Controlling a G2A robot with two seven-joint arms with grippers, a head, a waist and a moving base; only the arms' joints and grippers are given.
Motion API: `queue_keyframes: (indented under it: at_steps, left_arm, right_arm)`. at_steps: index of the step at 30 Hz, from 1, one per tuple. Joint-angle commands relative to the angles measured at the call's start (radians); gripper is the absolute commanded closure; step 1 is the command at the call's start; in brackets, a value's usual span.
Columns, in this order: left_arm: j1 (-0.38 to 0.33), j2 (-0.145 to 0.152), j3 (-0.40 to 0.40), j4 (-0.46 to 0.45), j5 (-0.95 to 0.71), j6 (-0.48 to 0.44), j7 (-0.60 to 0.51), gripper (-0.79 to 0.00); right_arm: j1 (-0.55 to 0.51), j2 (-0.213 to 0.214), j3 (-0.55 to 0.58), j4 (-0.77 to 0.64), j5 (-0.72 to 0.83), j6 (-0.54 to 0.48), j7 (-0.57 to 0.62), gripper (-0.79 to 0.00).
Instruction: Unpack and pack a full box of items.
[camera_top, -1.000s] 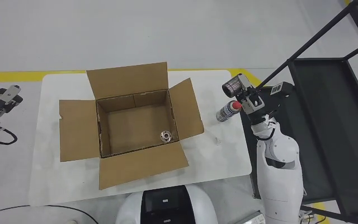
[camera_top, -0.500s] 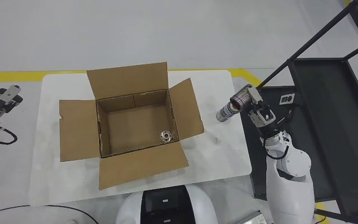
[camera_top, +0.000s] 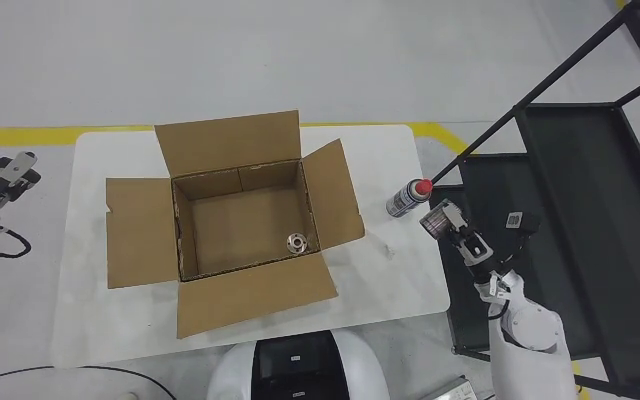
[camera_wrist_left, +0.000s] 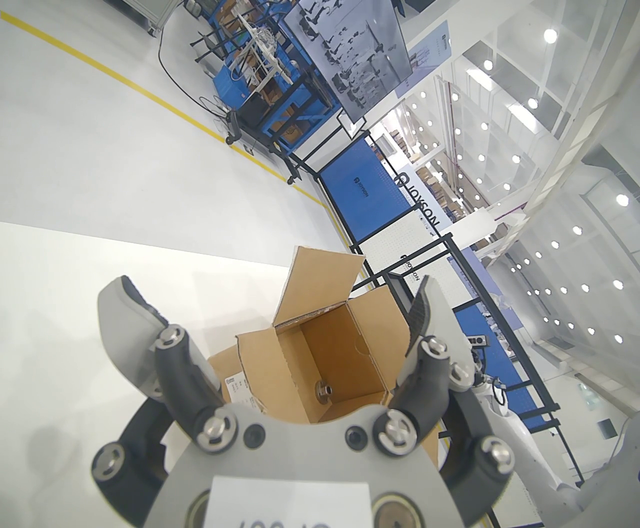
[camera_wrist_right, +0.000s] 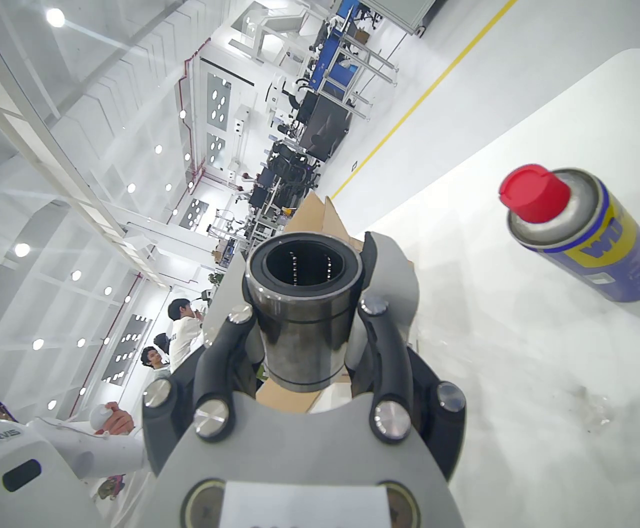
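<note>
The right gripper (camera_wrist_right: 310, 280) is shut tight on one metal tube (camera_wrist_right: 302, 325). The tube's long side runs across the fingers, and its open end faces the wrist camera. In the top view the tube sits over the right edge of the white table (camera_top: 390, 270), close to one spray can (camera_top: 404, 200). The can's red cap points away from the one open box (camera_top: 230, 145). One small metal part (camera_top: 295, 243) lies inside the box. The left gripper (camera_wrist_left: 272, 300) is spread wide and holds nothing.
</note>
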Motion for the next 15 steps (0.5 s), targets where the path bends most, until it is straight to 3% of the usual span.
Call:
queue_keyframes:
  at_steps: [1,13,15]
  left_arm:
    - [0.000,0.000,0.000,0.000,0.000,0.000,0.000,-0.785]
    - [0.000,0.000,0.000,0.000,0.000,0.000,0.000,-0.785]
    - [0.000,0.000,0.000,0.000,0.000,0.000,0.000,-0.785]
  right_arm:
    - [0.001,0.001,0.001,0.007,-0.005,0.002,0.005,0.000]
    - [0.002,0.002,-0.001,0.004,-0.007,0.000,0.006,0.000]
    - [0.004,0.007,0.000,0.013,-0.064,-0.062,0.017,0.000]
